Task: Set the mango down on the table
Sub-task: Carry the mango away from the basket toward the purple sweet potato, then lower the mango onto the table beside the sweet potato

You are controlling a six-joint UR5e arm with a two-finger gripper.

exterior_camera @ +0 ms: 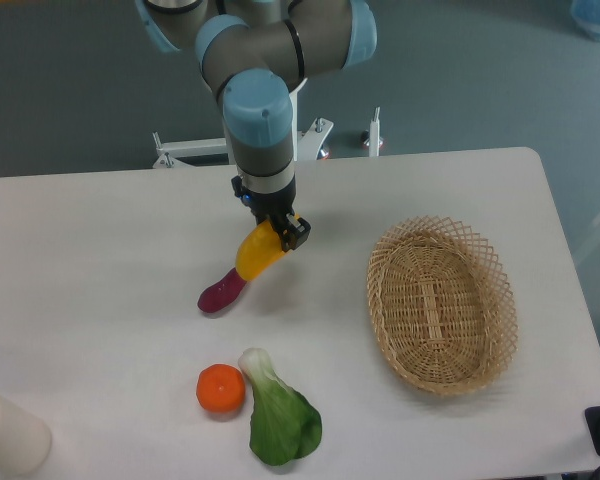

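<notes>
The mango (255, 256) is yellow with an orange tinge and hangs tilted in my gripper (278, 229), well above the white table (100, 260). The gripper is shut on the mango's upper right end; its black fingers (294, 232) show beside the fruit. The mango's lower end is over or close to the purple sweet potato (221, 292), which lies on the table below left. I cannot tell whether they touch.
An oval wicker basket (441, 304) stands at the right. A round orange (221, 388) and a green bok choy (279, 417) lie near the front. A white cylinder (8, 432) stands at the front left corner.
</notes>
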